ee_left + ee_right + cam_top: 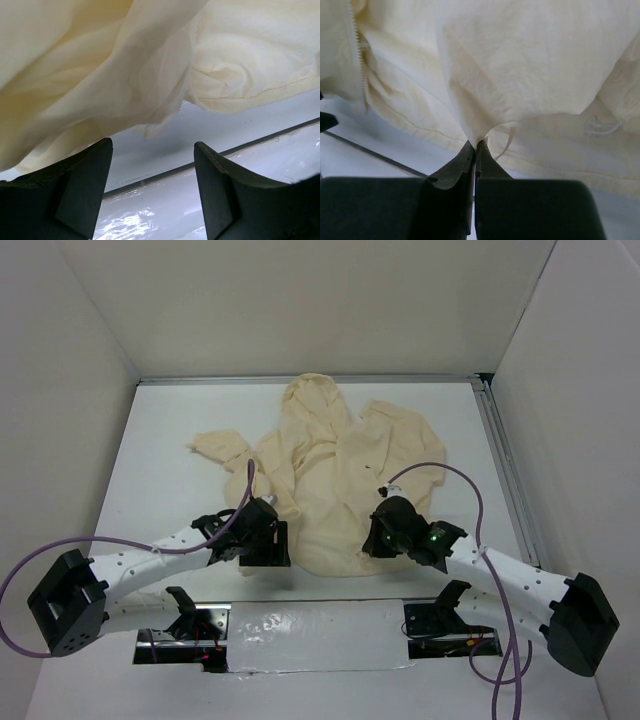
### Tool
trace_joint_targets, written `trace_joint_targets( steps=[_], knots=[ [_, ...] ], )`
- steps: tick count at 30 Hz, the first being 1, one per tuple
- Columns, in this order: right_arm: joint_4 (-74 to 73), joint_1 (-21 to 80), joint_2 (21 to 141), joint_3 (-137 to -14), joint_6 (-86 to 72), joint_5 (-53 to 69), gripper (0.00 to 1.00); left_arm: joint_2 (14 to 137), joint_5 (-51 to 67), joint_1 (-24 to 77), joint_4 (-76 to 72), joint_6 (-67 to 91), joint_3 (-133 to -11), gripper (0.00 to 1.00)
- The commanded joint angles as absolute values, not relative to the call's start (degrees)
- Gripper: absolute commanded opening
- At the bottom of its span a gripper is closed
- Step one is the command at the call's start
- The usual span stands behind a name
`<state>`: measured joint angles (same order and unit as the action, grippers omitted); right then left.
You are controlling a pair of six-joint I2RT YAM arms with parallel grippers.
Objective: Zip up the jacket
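White table [170, 420]; wrinkled cream jacket [330, 490], fold between right fingers [457, 172]

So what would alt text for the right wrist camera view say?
The black right gripper, shut, pinches a fold of the wrinkled, cream, thin-fabric jacket over the white table. A row of zipper teeth runs down the jacket at upper left.

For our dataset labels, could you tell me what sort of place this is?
Probably a lab robot test cell: plain white panels enclose a white table, a left arm and right arm are bolted at its near edge, and a jacket lies on it.
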<state>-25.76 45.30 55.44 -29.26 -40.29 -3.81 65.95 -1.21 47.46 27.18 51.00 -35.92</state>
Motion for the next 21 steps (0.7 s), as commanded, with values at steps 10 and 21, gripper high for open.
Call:
trace_joint_targets(
  steps=[10,21],
  knots=[
    [-21.0,41.4,51.3,-27.3,-38.6,1.4,0.0,70.3,-2.8,47.8,25.5,49.9,-36.7,0.72],
    [-21.6,40.7,51.3,-26.5,-40.1,0.2,0.0,77.8,-5.9,49.7,26.5,54.3,-37.9,0.58]
  ],
)
